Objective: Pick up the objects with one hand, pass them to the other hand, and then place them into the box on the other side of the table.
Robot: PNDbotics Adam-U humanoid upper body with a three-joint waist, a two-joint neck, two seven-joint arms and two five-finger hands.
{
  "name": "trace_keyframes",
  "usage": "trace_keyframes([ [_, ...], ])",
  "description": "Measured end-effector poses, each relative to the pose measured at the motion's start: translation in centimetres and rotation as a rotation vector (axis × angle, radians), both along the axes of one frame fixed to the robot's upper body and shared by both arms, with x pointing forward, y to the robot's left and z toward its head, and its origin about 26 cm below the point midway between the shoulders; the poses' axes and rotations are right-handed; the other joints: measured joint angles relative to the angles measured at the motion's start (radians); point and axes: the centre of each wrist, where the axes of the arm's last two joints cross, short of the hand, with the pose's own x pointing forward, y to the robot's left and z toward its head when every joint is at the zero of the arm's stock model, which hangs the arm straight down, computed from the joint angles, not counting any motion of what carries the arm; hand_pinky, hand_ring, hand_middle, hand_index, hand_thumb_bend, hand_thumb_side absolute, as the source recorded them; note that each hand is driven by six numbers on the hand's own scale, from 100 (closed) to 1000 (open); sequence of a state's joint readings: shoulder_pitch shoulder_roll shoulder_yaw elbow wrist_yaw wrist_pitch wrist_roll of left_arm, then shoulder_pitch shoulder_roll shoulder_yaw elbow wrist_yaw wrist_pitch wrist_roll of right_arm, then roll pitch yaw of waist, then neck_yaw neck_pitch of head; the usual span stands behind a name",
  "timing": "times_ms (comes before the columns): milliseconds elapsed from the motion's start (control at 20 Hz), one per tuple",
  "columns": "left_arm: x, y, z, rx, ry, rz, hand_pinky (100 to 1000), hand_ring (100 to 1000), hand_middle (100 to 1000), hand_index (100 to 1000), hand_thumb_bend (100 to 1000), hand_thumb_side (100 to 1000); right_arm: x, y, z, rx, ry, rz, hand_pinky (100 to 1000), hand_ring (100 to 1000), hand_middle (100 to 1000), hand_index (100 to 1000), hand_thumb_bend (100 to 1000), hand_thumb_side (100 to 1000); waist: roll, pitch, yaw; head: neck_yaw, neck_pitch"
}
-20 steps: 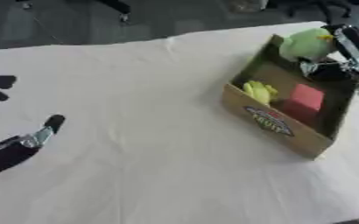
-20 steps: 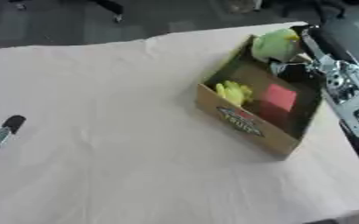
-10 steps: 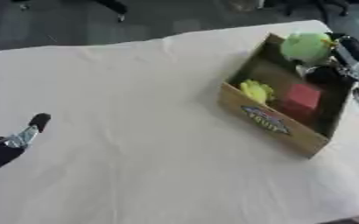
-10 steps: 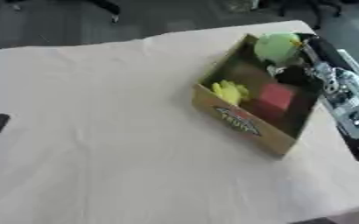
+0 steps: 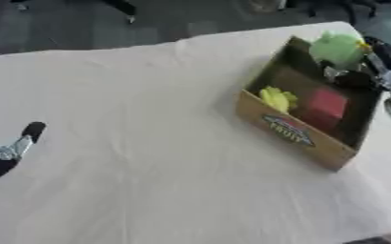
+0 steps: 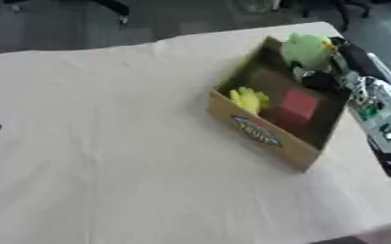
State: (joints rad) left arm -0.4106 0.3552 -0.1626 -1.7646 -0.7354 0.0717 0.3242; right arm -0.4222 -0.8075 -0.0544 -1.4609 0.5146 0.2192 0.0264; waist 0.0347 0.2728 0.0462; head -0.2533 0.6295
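Note:
A brown cardboard box stands at the right of the table, with a yellow object and a red block inside it. At the box's far end a light green object sits above the rim. My right hand comes in from the right edge, its dark fingers curled against the underside of the green object. My left hand shows at the left edge, one finger straight and pointing up, the rest cut off; it holds nothing.
A pale cloth covers the table. The table's far edge runs along the top, with dark floor and a chair base beyond. The right arm lies along the table's right edge beside the box.
The left hand has drawn back toward the left edge, with less of it showing. The right hand and green object stay at the box's far end. The view has shifted slightly.

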Motion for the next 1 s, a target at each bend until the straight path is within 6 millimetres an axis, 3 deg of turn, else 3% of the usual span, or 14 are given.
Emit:
trace_keyframes([
  [100, 0.0, 0.0, 0.0, 0.0, 0.0, 0.001, 572, 556, 604, 751, 656, 384, 0.0, 0.0, 0.1, -0.008, -0.004, 0.003, 956, 927, 890, 923, 431, 295, -0.001, 0.0, 0.0, 0.001, 0.0],
  [150, 0.0, 0.0, 0.0, 0.0, 0.0, 0.002, 572, 556, 604, 751, 653, 383, 0.0, 0.1, 0.1, -0.013, -0.005, 0.009, 956, 926, 885, 918, 433, 233, -0.001, 0.0, 0.0, 0.001, 0.0],
  [250, 0.0, 0.1, 0.0, 0.0, 0.0, 0.003, 571, 556, 603, 751, 650, 381, 0.0, 0.1, 0.2, -0.015, -0.004, 0.017, 956, 924, 873, 906, 435, 122, -0.002, 0.0, 0.0, 0.002, 0.0],
  [350, 0.0, 0.1, 0.0, -0.001, -0.001, 0.003, 571, 555, 603, 751, 650, 380, -0.1, 0.2, 0.2, -0.016, -0.003, 0.02, 956, 923, 870, 905, 431, 100, -0.002, 0.0, 0.0, 0.003, 0.0],
  [600, 0.0, 0.2, 0.0, -0.006, -0.004, 0.012, 565, 550, 598, 747, 670, 380, -0.1, 0.2, 0.4, -0.004, -0.012, 0.023, 959, 919, 868, 912, 414, 178, -0.003, 0.0, 0.003, 0.005, 0.001],
  [700, 0.0, 0.2, 0.1, -0.011, -0.007, 0.022, 563, 548, 597, 745, 670, 379, -0.2, 0.3, 0.5, 0.009, -0.025, 0.024, 968, 909, 855, 918, 334, 326, -0.004, 0.0, 0.004, 0.005, 0.001],
  [750, 0.0, 0.3, 0.1, -0.015, -0.01, 0.028, 561, 546, 595, 744, 664, 385, -0.2, 0.4, 0.7, 0.021, -0.039, 0.026, 976, 896, 839, 917, 265, 441, -0.004, 0.0, 0.004, 0.005, 0.001],
  [950, 0.1, 0.6, 0.2, -0.039, -0.024, 0.056, 562, 546, 596, 744, 651, 390, -0.8, 1.3, 1.5, 0.121, -0.132, 0.057, 1000, 884, 816, 920, 100, 566, -0.004, 0.0, 0.009, 0.011, 0.0],
  [1000, 0.1, 0.7, 0.3, -0.047, -0.028, 0.063, 562, 546, 596, 745, 645, 395, -1.0, 1.6, 1.6, 0.153, -0.155, 0.072, 1000, 884, 815, 926, 100, 577, -0.004, 0.0, 0.009, 0.014, 0.0],
])
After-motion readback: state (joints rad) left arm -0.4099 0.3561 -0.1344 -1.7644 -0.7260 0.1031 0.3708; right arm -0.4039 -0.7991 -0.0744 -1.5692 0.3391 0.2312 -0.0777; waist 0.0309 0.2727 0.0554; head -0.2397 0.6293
